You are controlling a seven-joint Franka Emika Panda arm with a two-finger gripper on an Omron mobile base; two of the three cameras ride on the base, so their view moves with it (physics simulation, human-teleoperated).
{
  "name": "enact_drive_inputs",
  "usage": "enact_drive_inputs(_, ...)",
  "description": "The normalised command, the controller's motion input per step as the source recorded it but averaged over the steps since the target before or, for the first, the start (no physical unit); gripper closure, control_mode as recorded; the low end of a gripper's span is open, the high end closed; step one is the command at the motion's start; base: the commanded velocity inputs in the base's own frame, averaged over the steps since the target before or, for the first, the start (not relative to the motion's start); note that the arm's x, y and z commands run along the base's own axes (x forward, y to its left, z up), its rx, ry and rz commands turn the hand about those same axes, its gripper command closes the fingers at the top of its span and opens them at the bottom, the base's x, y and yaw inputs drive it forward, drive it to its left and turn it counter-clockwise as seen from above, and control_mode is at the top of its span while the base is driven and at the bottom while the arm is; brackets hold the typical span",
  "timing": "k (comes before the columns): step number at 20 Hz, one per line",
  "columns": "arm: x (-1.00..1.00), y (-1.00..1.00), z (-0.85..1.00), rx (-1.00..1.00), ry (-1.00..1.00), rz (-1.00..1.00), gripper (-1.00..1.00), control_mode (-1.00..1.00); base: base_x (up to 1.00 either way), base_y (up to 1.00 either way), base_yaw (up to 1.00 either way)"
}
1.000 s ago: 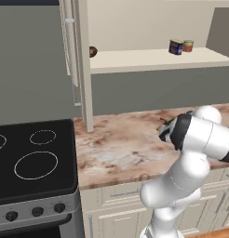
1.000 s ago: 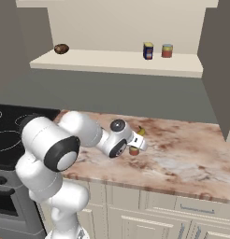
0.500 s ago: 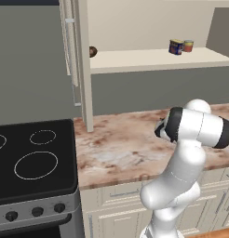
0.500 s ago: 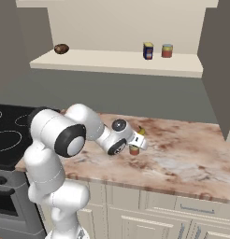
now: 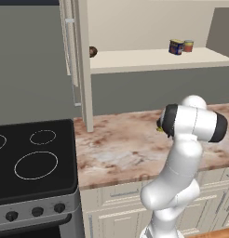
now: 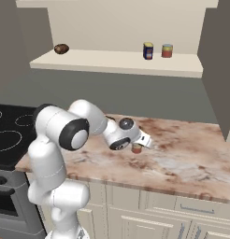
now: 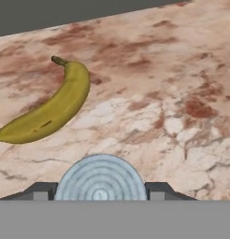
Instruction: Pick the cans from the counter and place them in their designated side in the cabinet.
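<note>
A white Franka arm folds low over a marble-patterned desk in a rendered kitchen, its gripper holding a short red-orange can upright near the middle of the worktop. In the hand view the can's pale blue ringed lid sits centred between the two dark fingers, one on either side of it and against it; the fingers are closed on the can and grip it. A yellow banana lies on the marble just beyond the can, clear of it.

On the shelf of the cream cabinet above, a dark blue can with a yellow label and a red can with a pale top stand close together toward the right end, while a small dark round object rests at the far left.

The step in hand appears to be the lift of the grasped desk can toward the cabinet. Done well, it likely means keeping the fingers closed on the can's wall and raising it clear of the desk toward the shelf. A lift that drifts toward the banana could nudge it, and loosening the grip risks the short can slipping or tipping.
</note>
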Motion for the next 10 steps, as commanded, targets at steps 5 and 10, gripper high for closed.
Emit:
enact_drive_inputs(5,0.0,-0.13,0.12,0.02,-0.03,0.0,1.0,-1.0,0.0,0.0,0.0)
enact_drive_inputs(10,0.0,0.0,0.36,0.02,-0.08,0.0,1.0,-1.0,0.0,0.0,0.0)
